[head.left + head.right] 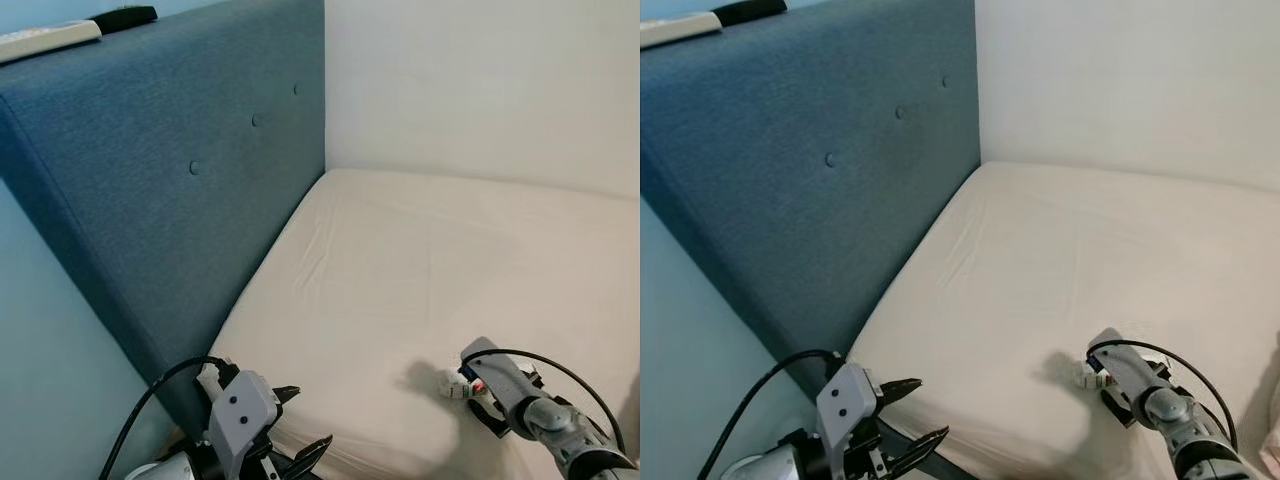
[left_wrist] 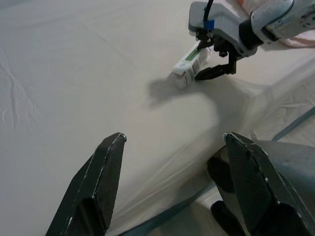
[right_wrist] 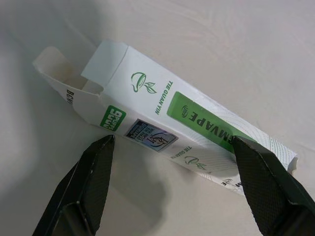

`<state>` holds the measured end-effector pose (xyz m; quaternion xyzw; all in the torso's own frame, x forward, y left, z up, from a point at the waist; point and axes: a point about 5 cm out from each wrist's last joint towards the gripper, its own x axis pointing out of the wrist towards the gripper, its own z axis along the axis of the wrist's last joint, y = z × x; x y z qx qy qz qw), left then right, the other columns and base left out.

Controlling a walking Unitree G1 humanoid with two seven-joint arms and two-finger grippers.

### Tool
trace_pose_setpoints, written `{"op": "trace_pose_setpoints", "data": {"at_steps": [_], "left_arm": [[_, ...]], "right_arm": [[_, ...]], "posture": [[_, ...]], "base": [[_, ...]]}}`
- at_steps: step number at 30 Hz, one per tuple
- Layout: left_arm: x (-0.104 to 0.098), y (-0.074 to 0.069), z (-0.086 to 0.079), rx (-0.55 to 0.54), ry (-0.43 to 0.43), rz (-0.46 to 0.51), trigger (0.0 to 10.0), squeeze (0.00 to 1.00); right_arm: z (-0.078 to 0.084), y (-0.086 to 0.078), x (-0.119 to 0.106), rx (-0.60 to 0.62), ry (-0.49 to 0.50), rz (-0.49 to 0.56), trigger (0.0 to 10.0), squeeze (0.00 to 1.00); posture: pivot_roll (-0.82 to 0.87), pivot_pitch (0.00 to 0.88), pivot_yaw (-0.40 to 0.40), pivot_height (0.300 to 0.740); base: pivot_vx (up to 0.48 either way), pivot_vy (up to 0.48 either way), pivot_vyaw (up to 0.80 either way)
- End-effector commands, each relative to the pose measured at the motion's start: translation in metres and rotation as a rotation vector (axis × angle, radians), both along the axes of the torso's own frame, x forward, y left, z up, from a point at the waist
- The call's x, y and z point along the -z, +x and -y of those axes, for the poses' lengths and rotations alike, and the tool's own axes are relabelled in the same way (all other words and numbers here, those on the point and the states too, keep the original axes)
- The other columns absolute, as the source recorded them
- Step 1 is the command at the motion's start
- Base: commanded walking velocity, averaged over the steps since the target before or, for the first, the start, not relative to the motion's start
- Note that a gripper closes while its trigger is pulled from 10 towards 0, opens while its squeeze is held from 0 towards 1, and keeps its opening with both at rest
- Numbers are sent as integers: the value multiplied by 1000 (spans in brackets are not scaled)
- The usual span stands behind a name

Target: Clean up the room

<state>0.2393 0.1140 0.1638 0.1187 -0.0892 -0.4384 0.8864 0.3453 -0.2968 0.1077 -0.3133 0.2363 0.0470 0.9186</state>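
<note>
A small white carton with green print (image 3: 162, 123) lies flat on the cream mattress (image 1: 400, 270), near its front edge, one end flap open. My right gripper (image 3: 172, 142) is open just above it, one black finger on each side and neither touching it. From the head the same carton (image 1: 457, 384) shows at the tip of the right gripper (image 1: 482, 398). My left gripper (image 1: 305, 422) is open at the bed's near left corner with nothing between its fingers. It looks across the sheet at the carton (image 2: 189, 63).
A tall blue padded headboard (image 1: 180, 170) runs along the bed's left side. A white remote (image 1: 45, 40) and a black remote (image 1: 125, 17) lie on top of it. A white wall (image 1: 480, 80) closes the far side. Something pink (image 1: 1272, 455) shows at the right edge.
</note>
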Motion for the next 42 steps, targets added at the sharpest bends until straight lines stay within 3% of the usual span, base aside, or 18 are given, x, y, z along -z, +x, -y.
{"op": "trace_pose_setpoints", "data": {"at_steps": [1, 4, 5, 6, 13, 18, 26, 27, 28, 29, 30, 31, 42], "left_arm": [[3, -2, -3, 3, 19, -22, 10000, 0], [3, -1, -3, 0, 21, -20, 10000, 0], [1, 1, -5, -19, 18, -16, 10000, 0], [0, 2, -6, -27, 15, -14, 10000, 0], [1, 3, -8, -38, 14, -23, 10000, 0], [1, 4, -8, -47, 13, -31, 10000, 0], [0, 6, -8, -65, 12, -24, 10000, 0], [0, 7, -8, -70, 11, -20, 10000, 0], [0, 7, -8, -70, 11, -20, 10000, 0], [0, 7, -8, -73, 11, -18, 10000, 0], [0, 7, -8, -73, 11, -18, 10000, 0], [-1, 8, -8, -75, 11, -17, 10000, 0], [-1, 10, -10, -87, 10, -14, 10000, 0]], "right_arm": [[11, -17, 21, 45, -19, -100, 10000, 0], [14, -18, 21, 42, -71, -102, 10000, 0], [24, -20, 15, 66, -168, -83, 10000, 0], [28, -20, 13, 76, -194, -75, 10000, 0], [32, -23, 13, 80, -183, -92, 10000, 0], [24, -30, 29, 30, -102, -189, 10000, 0], [20, -34, 39, -8, -129, -222, 10000, 0], [19, -34, 39, -9, -117, -216, 6157, 0], [19, -34, 39, -9, -117, -216, 6157, 0], [19, -34, 38, -6, -111, -210, 2392, 0], [19, -34, 38, -6, -111, -210, 2392, 0], [19, -33, 38, -4, -107, -206, 0, 0], [16, -29, 33, 6, -63, -173, 0, 0]], "posture": [[281, 358, 43, 592], [286, 357, 44, 592], [287, 355, 44, 592], [286, 354, 44, 592], [281, 349, 43, 592], [286, 342, 45, 592], [286, 335, 49, 592], [285, 335, 49, 592], [285, 335, 49, 592], [286, 336, 53, 592], [286, 336, 53, 592], [285, 337, 53, 592], [286, 341, 53, 592]], "base": [[0, 0, 0], [0, 0, 0], [0, 0, 0], [0, 0, 0], [0, 0, 0], [0, 0, 0], [0, 0, 0], [0, 0, 0], [0, 0, 0], [0, 0, 0], [0, 0, 0], [0, 0, 0], [0, 0, 0]]}}
